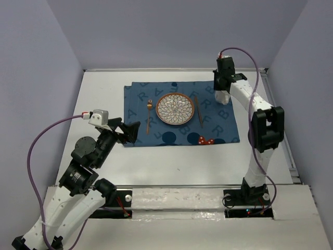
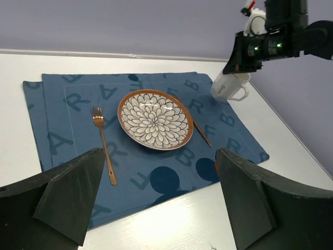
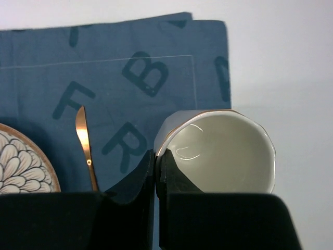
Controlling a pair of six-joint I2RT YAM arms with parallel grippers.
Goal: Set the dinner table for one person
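The right hand (image 3: 156, 164) is clamped on the rim of a white cup (image 3: 223, 151), one finger inside and one outside the wall, and holds it tilted at the far right corner of the blue lettered placemat (image 1: 140, 94). From the left wrist view the cup's handle points toward the right edge of the table (image 1: 104, 83). I cannot tell whether its base touches the cloth or hangs just above it.

The table lies directly under that hand, so what is left of this step looks to me like a short drop and a turn to upright. It is a plain white, matte, flat top, far wider than the placemat, with bare strips along its left, right and near edges.

The left hand (image 1: 129, 132) hangs with its fingers wide apart and holding nothing, just off the near left corner of the placemat and well apart from the cup; the right arm is plainly the nearer one.

On the placemat a patterned plate (image 1: 175, 109) sits in the middle, a copper fork (image 1: 149, 117) to its left and a knife (image 1: 198, 110) to its right, both lying near-to-far.
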